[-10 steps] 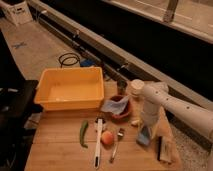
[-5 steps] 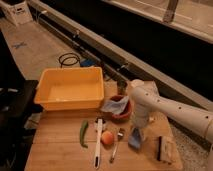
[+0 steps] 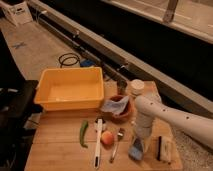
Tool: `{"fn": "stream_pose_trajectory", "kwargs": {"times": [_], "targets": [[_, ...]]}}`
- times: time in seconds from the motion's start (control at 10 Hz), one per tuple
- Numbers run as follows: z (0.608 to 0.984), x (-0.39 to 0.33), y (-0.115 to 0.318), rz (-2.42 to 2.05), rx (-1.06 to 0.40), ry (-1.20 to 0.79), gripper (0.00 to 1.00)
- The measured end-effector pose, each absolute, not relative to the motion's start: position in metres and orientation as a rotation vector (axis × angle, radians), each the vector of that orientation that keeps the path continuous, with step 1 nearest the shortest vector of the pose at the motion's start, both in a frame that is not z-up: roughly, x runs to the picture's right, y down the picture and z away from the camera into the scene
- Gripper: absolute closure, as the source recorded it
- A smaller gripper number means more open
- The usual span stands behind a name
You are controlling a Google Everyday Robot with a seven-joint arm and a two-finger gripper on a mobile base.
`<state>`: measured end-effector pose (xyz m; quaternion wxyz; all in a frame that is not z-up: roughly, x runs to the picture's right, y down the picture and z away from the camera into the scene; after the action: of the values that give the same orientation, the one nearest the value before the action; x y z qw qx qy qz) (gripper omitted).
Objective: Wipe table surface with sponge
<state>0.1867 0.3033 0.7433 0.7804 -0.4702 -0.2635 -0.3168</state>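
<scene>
Wiping demands steady downward contact between the sponge (image 3: 136, 148) and the table surface (image 3: 60, 155), and several hazards surround the working zone near the front right corner. A tan block with a black strip (image 3: 163, 148) lies just beside the sponge toward the right edge; a lateral stroke in that direction would likely push it off the table. A fork (image 3: 116, 144) and a peach (image 3: 107, 138) lie just to the other side, with a white-handled utensil (image 3: 98, 145) and a green chili pepper (image 3: 83, 133) beyond them; a stroke toward the left edge risks scattering these items. A brown bowl (image 3: 121, 110) holding a pale blue-grey cloth (image 3: 114, 104) sits behind the arm, and a white-lidded jar (image 3: 136, 87) stands near the back right corner; a backward sweep of the forearm could tip either one. The yellow tub (image 3: 70, 90) occupies the back left area, well apart from the sponge.

The gripper (image 3: 138, 142) points down at a tilt over the front right portion of the table, and the blue sponge appears at its tip, resting on the wood. The jaws are drawn together on the sponge, judging by how it sits at the fingertips. Excess downward force could drag the sponge out of the grip; insufficient force would leave the surface unwiped.
</scene>
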Motion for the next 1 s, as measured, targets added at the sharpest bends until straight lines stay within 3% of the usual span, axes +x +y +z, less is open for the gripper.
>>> {"fn": "stream_pose_trajectory", "kwargs": {"times": [0.3,0.6,1.0], "targets": [[0.742,0.227,0.301,-0.612,-1.05,-0.478,1.0],[0.766,0.24,0.27,-0.619,-1.046,-0.415,1.0],[0.781,0.213,0.256,-0.679,-1.005,-0.435,1.0]]}}
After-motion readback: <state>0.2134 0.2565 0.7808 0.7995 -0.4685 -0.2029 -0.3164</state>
